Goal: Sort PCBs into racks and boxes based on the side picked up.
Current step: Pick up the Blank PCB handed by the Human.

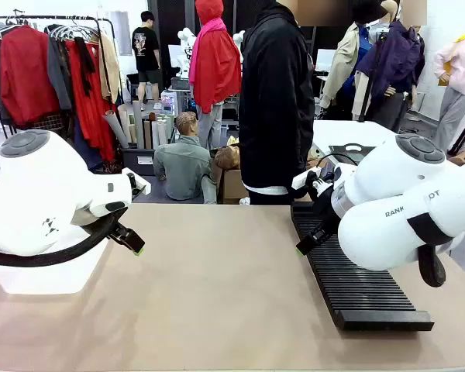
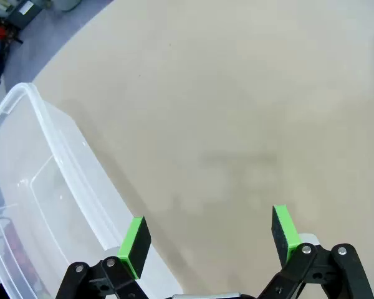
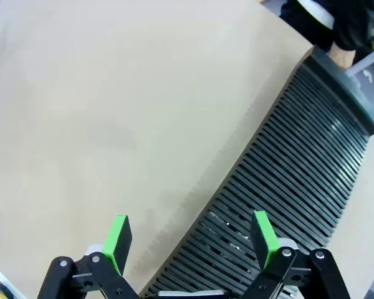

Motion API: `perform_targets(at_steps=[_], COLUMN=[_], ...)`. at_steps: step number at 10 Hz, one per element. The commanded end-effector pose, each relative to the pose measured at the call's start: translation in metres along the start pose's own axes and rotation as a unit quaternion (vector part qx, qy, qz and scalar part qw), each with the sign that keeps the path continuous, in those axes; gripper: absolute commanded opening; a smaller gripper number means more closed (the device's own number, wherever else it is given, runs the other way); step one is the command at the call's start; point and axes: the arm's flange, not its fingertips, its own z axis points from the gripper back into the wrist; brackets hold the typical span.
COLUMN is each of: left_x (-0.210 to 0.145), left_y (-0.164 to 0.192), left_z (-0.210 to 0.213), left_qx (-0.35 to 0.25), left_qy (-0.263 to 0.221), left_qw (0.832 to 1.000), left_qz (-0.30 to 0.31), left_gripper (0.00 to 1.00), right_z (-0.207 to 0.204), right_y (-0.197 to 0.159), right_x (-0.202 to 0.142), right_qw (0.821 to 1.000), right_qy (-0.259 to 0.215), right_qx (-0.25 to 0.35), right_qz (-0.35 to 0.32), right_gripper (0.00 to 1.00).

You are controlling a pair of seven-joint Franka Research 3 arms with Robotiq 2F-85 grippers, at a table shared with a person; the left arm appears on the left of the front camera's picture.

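No PCBs are in view. The long black slotted rack lies along the table's right side, and its slots look bare. My right gripper hovers over the rack's near-left edge. In its wrist view it is open, with nothing between the green pads. The clear plastic box stands at the table's left edge under my left arm. My left gripper hangs just right of the box. In its wrist view it is open and empty over bare table, with the box's rim beside it.
A person in a black jacket stands at the far side, with a hand near the rack's far end. The tan tabletop is bare between box and rack.
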Motion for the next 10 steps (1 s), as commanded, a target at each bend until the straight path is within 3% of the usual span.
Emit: perform_targets(at_steps=[1, 10], left_x=[0.0001, 0.0001], left_y=[0.0000, 0.0000], left_z=[0.0001, 0.0001], left_qx=[0.000, 0.000], left_qy=[0.000, 0.000], left_qw=[1.000, 1.000], left_qz=[0.000, 0.000], left_gripper=[1.00, 1.00], right_z=[0.0000, 0.0000], right_y=[0.0000, 0.0000], right_x=[0.0000, 0.0000], right_qw=[1.000, 1.000], right_qy=[0.000, 0.000], right_qx=[0.000, 0.000], right_qz=[0.000, 0.000], right_gripper=[1.00, 1.00])
